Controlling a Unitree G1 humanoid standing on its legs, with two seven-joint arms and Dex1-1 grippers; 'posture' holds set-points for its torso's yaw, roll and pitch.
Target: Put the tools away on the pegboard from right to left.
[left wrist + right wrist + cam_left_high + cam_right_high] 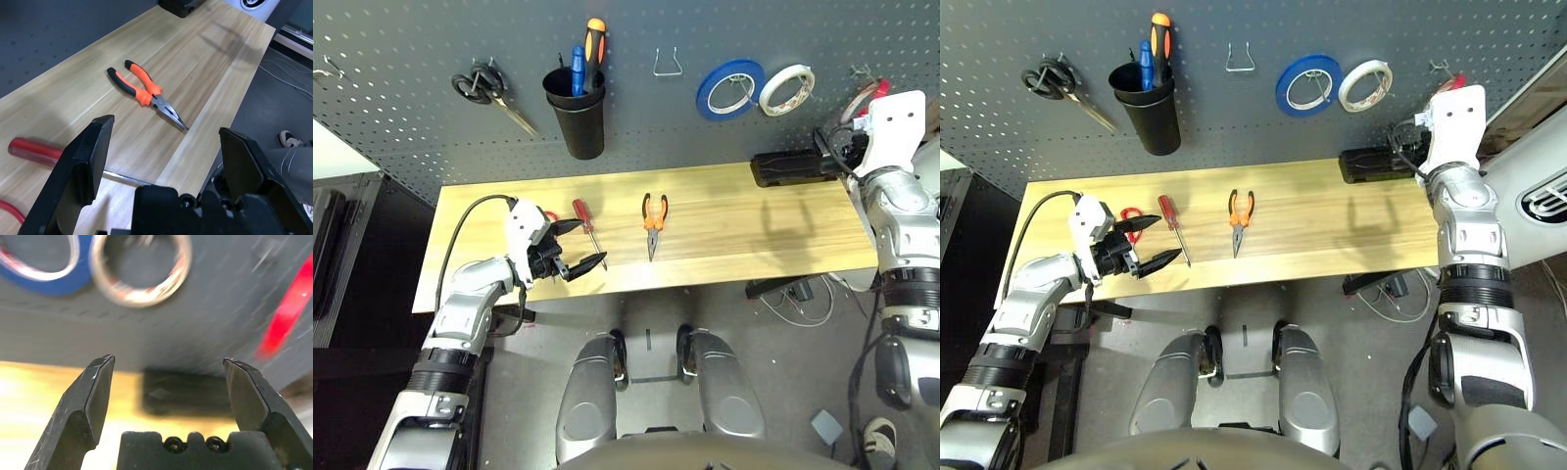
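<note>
So your red tape ring [288,313] hangs on the pegboard [411,59]. Both jaws are released and hold nothing. Pliers [654,217], screwdriver [584,217] and red scissors [1132,216] wait on the tabletop [744,225].

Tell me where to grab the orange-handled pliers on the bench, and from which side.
Probably best from above, closing across both handles of the pliers near the pivot. They lie flat on the wooden table, handles toward the pegboard, nose toward the robot, slightly spread. The handles are the thickest part, and nothing crowds them.
</note>
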